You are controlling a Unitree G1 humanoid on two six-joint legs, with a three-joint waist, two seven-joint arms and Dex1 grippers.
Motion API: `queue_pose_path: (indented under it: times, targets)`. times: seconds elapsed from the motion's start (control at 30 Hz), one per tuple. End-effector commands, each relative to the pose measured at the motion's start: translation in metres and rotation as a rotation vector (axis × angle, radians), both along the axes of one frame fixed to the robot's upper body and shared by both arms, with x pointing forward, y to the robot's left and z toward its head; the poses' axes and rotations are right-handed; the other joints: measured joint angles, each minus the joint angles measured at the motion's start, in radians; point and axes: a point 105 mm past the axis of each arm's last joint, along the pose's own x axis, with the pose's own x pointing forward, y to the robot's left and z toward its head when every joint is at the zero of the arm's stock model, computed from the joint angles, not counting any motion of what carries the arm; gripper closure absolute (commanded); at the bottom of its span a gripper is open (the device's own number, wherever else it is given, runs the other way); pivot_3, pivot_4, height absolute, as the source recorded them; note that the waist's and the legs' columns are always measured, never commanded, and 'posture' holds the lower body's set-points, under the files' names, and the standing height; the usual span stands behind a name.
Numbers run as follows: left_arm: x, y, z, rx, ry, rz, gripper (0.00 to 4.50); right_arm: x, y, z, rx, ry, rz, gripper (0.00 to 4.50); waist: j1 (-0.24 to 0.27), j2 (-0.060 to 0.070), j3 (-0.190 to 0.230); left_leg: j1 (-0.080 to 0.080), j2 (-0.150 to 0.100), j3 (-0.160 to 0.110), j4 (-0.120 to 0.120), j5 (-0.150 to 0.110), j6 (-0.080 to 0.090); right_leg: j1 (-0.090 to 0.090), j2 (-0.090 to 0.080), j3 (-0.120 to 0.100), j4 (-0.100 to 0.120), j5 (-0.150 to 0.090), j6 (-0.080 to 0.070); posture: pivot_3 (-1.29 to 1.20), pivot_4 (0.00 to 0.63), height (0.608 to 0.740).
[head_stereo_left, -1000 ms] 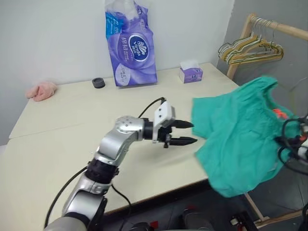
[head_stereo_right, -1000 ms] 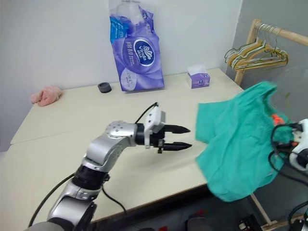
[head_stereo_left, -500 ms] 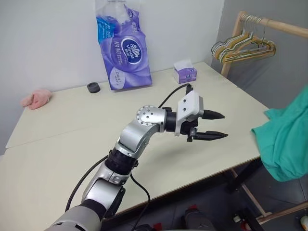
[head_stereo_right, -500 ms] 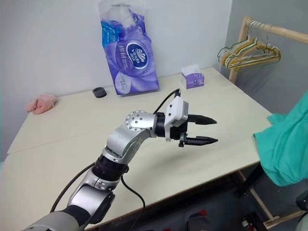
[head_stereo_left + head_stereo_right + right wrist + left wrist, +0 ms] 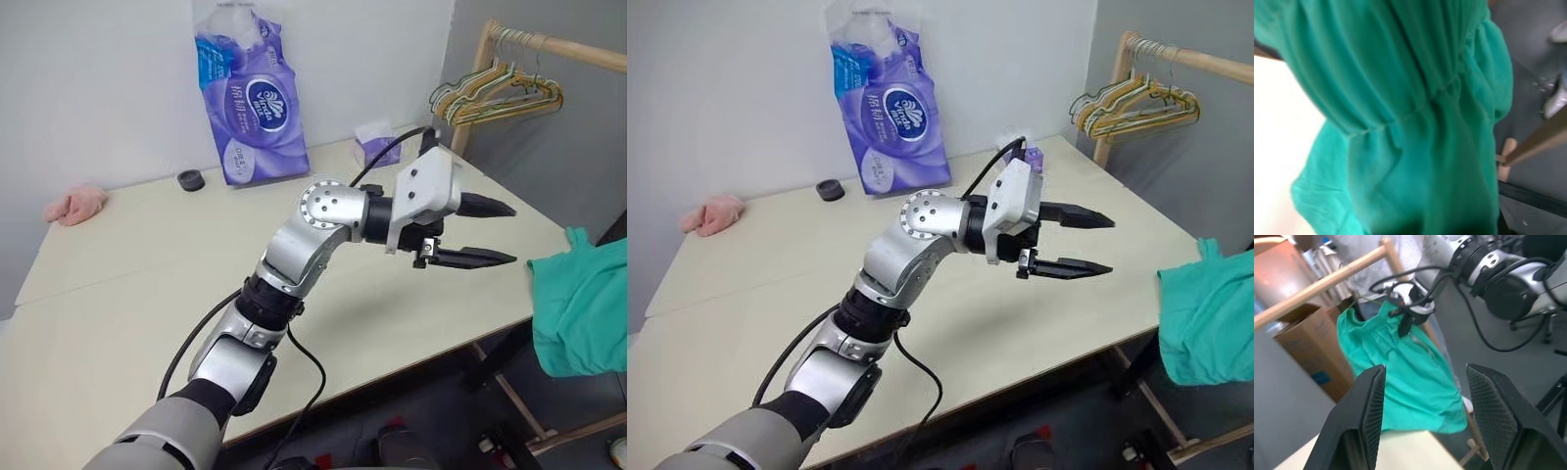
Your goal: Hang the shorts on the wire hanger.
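The table (image 5: 118, 294) stands before the wall. At its back edge stands a pack of tissue rolls (image 5: 245, 98), with a small round cap (image 5: 191, 179) just left of it and a tissue box (image 5: 374, 144) to its right. A small cloth (image 5: 73, 204) lies far left. The left gripper (image 5: 485, 233) reaches above the table's right part. The shorts (image 5: 583, 308) hang past the right edge. Behind them, hangers (image 5: 495, 90) hang on a rack rail (image 5: 578, 51).

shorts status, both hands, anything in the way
Left hand open, empty, level over the table. Right hand shut on the shorts, hanging off the table's right edge. Hangers bunched on the wooden rail; nothing between.
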Motion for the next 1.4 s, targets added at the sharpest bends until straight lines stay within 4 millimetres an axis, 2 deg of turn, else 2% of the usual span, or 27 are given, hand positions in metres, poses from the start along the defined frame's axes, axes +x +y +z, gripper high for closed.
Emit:
queue_pose_path:
  times: [0.03, 0.23, 0.47, 0.57, 0.93, 1.07, 1.2, 1.33, 1.4]
  targets:
    - [-0.007, -0.004, 0.012, -0.032, -0.02, -0.055, 1.76, -0.005, -0.001, 0.016, -0.035, -0.054, -0.01, 4.5, -0.006, 0.0, 0.0, 0.001, 0.0, 0.003, 0.0, 0.0, 0.001, 0.0, 0.0, 0.003, 0.0, 0.0, 0.001, -0.36, 0.073, 0.74]
    - [-0.005, -0.011, 0.028, -0.095, 0.068, -0.07, 1.76, 0.002, 0.005, 0.018, -0.059, -0.074, 0.03, 4.5, -0.027, -0.004, 0.003, 0.008, -0.001, 0.014, 0.0, -0.005, 0.007, 0.004, 0.002, 0.013, -0.002, 0.0, 0.009, -0.36, 0.072, 0.74]
    - [-0.002, -0.016, 0.032, -0.11, 0.127, -0.049, 1.76, 0.004, 0.007, 0.018, -0.071, -0.067, 0.033, 4.5, -0.058, -0.004, 0.004, 0.009, -0.001, 0.018, 0.0, -0.007, 0.01, 0.004, 0.002, 0.015, -0.002, -0.001, 0.012, -0.35, 0.07, 0.74]
    - [-0.001, -0.018, 0.033, -0.112, 0.129, -0.035, 1.74, 0.006, 0.008, 0.019, -0.074, -0.075, 0.042, 3.74, -0.062, -0.005, 0.005, 0.009, -0.001, 0.018, 0.0, -0.007, 0.01, 0.004, 0.002, 0.015, -0.002, -0.001, 0.012, -0.35, 0.068, 0.74]
    - [0.001, -0.023, 0.033, -0.116, 0.132, -0.022, 1.74, 0.008, 0.02, 0.027, -0.099, -0.111, 0.056, 0.13, -0.073, -0.007, 0.008, 0.009, -0.001, 0.018, 0.0, -0.007, 0.009, 0.004, 0.002, 0.015, -0.003, -0.001, 0.013, -0.37, 0.062, 0.74]
    - [0.001, -0.024, 0.032, -0.114, 0.13, -0.018, 1.74, 0.007, 0.026, 0.042, -0.188, -0.136, 0.034, 0.06, -0.074, -0.007, 0.008, 0.009, -0.001, 0.018, 0.0, -0.007, 0.009, 0.004, 0.002, 0.015, -0.003, -0.001, 0.013, -0.38, 0.062, 0.74]
    - [0.004, -0.024, 0.031, -0.114, 0.13, -0.005, 1.74, 0.003, 0.024, 0.066, -0.384, -0.143, -0.034, 0.06, -0.075, -0.007, 0.008, 0.009, -0.001, 0.017, 0.0, -0.008, 0.009, 0.003, 0.002, 0.015, -0.003, -0.001, 0.013, -0.38, 0.06, 0.74]
    - [0.011, -0.021, 0.028, -0.115, 0.138, 0.036, 1.74, 0.003, 0.03, 0.103, -0.606, -0.224, -0.099, 0.06, -0.075, -0.007, 0.008, 0.009, 0.0, 0.017, 0.0, -0.008, 0.008, 0.003, 0.0, 0.016, -0.003, -0.001, 0.014, -0.38, 0.058, 0.74]
    - [0.028, -0.01, 0.017, -0.109, 0.171, 0.132, 1.74, 0.008, 0.044, 0.129, -0.789, -0.294, -0.087, 0.06, -0.078, -0.007, 0.008, 0.009, 0.0, 0.017, 0.0, -0.008, 0.008, 0.003, 0.0, 0.016, -0.003, -0.001, 0.014, -0.37, 0.059, 0.74]
